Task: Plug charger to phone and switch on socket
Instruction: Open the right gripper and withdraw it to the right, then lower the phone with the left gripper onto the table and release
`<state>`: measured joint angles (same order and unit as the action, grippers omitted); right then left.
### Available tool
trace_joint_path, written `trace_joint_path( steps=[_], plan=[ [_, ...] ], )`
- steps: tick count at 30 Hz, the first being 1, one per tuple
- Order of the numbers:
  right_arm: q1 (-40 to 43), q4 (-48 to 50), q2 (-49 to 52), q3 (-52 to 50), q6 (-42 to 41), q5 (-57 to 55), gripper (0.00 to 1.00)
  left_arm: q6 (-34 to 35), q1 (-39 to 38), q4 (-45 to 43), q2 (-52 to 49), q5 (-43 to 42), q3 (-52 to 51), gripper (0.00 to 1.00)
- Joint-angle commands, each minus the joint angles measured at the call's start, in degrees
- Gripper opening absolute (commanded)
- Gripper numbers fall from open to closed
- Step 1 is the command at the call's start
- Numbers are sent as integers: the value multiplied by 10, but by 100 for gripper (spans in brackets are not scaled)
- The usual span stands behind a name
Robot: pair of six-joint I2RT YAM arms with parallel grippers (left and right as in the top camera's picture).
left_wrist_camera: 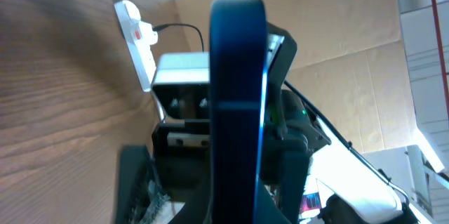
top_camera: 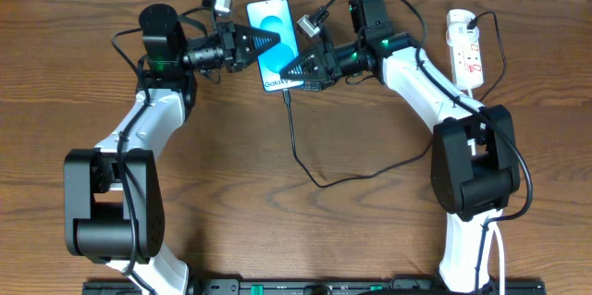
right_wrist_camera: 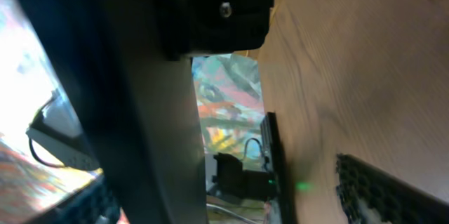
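Overhead, going from the left: the left gripper (top_camera: 251, 43) is clamped on the phone (top_camera: 274, 22), biting its left long edge (the left wrist view shows that edge between the fingers). The phone is held screen up above the far middle of the table, its long axis running roughly near to far. At its near right corner sits the right gripper (top_camera: 295, 67) — those jaws stand wide apart. The charger (top_camera: 294, 142) meets the phone's near end just beside that gripper and looks seated, then loops across the table to the right.

Far right lies the socket (top_camera: 467, 59), long axis also near to far, the charger's plug in its far end. It lies well apart from the right gripper, off to that gripper's right — and the right arm is plainly the nearer one, so the switch looks like its job.
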<state>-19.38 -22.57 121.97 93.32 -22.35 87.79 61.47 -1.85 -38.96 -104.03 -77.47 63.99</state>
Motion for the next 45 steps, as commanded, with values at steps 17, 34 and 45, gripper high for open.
trace_joint_path(
  steps=[17,34,45],
  plan=[
    [81,-143,-174,6,137,-167,99,-223,104,295,14,105,0,7],
    [81,-352,-263,6,233,-352,99,-474,5,527,-17,287,0,7],
    [80,-376,-263,6,233,-369,99,-500,5,528,-91,310,0,7]
  ],
)
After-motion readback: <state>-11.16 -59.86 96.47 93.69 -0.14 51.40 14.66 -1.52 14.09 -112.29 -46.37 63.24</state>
